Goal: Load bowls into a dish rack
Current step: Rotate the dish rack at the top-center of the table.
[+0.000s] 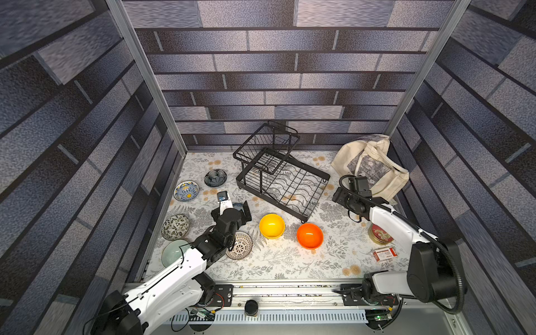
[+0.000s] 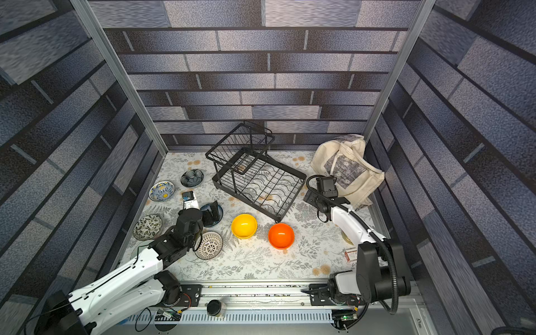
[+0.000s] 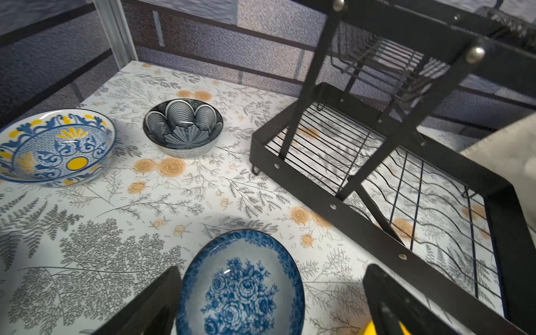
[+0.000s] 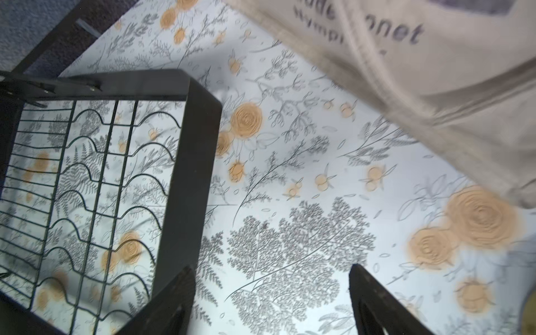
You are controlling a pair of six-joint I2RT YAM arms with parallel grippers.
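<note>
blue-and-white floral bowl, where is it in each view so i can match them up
Top view: the blue-and-white floral ceramic bowl sits left of centre, mostly hidden under the left gripper.
Top view: the bowl is also left of centre, with more rim showing.
Left wrist: bottom centre, between the open jaws.
Right wrist: not in it.
Shared landmark: the black wire dish rack, in all four.

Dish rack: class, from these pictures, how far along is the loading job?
Done: nothing; the dish rack holds no bowls. In hand: the left tool hangs open astride the blue floral bowl, not yet gripping; the right tool is open and empty beside the rack's corner. Left: every bowl, including the yellow bowl and orange bowl, sits on the table.
</note>
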